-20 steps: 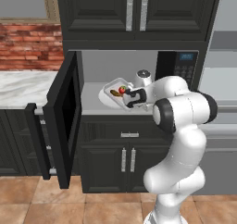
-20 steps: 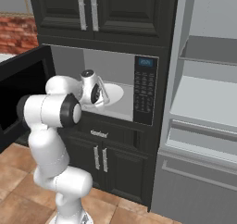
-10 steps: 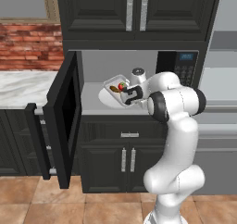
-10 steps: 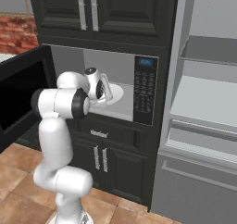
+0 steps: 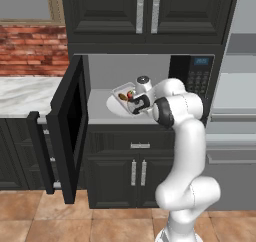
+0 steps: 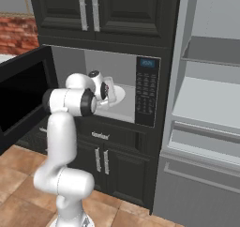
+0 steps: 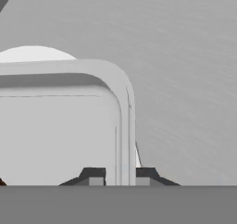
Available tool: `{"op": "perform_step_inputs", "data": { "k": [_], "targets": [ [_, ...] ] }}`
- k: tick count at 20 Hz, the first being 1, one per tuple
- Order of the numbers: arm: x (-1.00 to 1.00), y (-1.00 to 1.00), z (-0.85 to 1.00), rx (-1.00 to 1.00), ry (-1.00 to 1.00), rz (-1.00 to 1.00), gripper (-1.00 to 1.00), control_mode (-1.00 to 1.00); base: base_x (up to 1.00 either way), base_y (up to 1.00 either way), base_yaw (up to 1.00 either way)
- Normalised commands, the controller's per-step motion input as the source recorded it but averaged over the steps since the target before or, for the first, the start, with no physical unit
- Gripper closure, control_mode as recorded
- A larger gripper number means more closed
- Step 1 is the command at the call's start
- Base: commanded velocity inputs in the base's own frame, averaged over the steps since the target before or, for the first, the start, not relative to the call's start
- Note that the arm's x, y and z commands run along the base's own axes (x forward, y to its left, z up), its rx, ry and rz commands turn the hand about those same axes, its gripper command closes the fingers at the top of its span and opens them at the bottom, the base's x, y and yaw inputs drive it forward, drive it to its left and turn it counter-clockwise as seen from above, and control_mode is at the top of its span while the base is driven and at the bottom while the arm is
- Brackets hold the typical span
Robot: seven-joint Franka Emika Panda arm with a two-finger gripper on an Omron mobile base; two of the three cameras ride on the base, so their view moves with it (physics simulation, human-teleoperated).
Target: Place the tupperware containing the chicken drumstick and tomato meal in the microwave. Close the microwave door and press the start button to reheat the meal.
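The end effector pinches the rim of the tupperware inside the microwave, over the white plate. The drumstick and tomato lie in it, just ahead. Placement appears nearly complete. Release, closing the door and pressing start remain.

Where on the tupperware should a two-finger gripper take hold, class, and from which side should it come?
Grip the thin raised rim of the tupperware at its near wall, coming from the open front of the microwave. The tray is shallow, and the food lies inside. In the hand view the fingertips already straddle that rim.
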Motion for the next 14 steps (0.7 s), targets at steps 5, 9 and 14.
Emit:
{"op": "perform_step_inputs", "data": {
  "k": [5,9,14],
  "targets": [
    [0.4,0.0,-0.13,0.0,0.0,-0.06,-1.0,-1.0,0.0,0.0,0.0],
    [0.2,0.0,0.0,0.0,0.0,-0.05,-1.0,-1.0,0.0,0.0,0.0],
    [-0.1,-0.04,0.32,0.0,0.0,-0.01,-1.0,-1.0,0.0,0.0,0.0]
  ]
}}
